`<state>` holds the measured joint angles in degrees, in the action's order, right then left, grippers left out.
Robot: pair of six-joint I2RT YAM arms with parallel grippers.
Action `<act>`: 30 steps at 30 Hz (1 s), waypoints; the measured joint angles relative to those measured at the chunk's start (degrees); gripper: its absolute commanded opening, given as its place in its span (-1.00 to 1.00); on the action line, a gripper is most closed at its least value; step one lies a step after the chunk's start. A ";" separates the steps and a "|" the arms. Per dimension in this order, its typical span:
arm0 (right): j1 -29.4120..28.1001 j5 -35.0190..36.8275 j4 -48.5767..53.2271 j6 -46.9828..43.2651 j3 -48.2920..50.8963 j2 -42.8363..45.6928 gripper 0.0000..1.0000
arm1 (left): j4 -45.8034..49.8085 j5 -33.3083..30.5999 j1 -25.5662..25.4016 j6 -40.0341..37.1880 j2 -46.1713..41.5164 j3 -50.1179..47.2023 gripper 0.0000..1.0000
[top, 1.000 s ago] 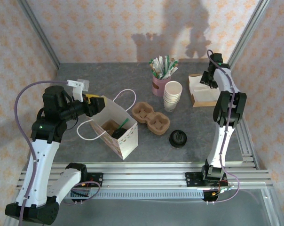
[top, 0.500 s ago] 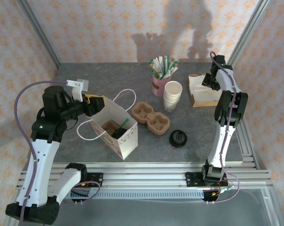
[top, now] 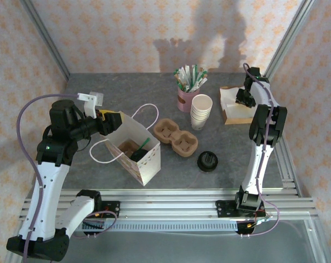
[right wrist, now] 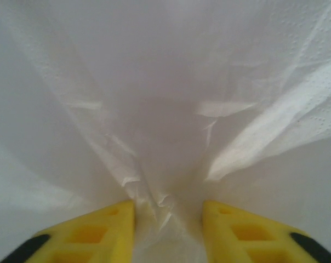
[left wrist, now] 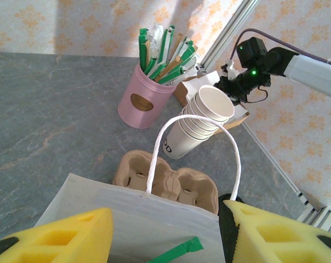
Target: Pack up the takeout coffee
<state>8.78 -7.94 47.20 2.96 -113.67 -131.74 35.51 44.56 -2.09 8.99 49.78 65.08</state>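
An open white paper bag stands left of centre, and my left gripper is part open around its upper left rim. In the left wrist view the bag's wall spans the gap between the yellow fingers of my left gripper. Down inside the bag sits a dark-lidded cup that looks like the takeout coffee, with a green stick beside it. At the far right my right gripper presses on a stack of white napkins. In the right wrist view my right gripper is closing on a crumpled fold of napkin.
A brown two-cup carrier lies right of the bag. A loose black lid sits nearer the front. Behind are a stack of white paper cups and a pink holder of green-wrapped sticks. The napkins rest in a brown tray.
My right gripper has dropped onto the napkin stack and its jaws have narrowed, gathering a fold. The left arm and the bag have not moved.
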 measured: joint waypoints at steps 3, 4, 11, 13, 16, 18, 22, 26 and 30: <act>0.00 0.02 0.00 -0.22 0.00 -0.15 -0.59 | 0.00 -0.02 0.00 0.00 0.00 0.00 0.09; 0.00 0.02 0.02 -0.17 0.00 -0.15 -0.61 | 0.00 0.00 0.00 0.00 0.00 0.00 0.09; 0.00 -0.02 0.17 -0.17 -0.09 -0.15 -1.00 | 0.00 -0.02 0.00 0.02 0.00 0.00 0.10; 0.00 -0.02 0.17 -0.15 -0.09 -0.15 -1.00 | 0.00 0.00 0.00 0.02 0.00 0.00 0.09; 0.00 -0.04 0.17 -0.04 -0.09 -0.13 -1.00 | 0.00 0.00 0.00 0.02 0.00 0.00 0.09; 0.00 -0.07 0.13 0.20 -0.07 0.00 -1.00 | 0.00 0.00 0.00 0.02 0.00 0.00 0.09; -0.20 -0.02 -0.52 1.05 1.31 2.08 -1.00 | -0.02 -0.02 0.02 0.17 0.00 0.00 0.09; -0.87 0.42 -2.43 2.05 4.00 6.84 -1.00 | -0.17 0.00 0.00 0.17 0.00 0.00 0.09; -2.43 1.64 -3.96 2.58 6.08 12.00 -1.00 | -0.20 0.00 0.02 0.20 0.00 0.00 0.09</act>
<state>6.35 -6.31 43.24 5.54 -107.59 -119.74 35.31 44.56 -2.07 9.19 49.78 65.08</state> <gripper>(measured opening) 0.046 0.548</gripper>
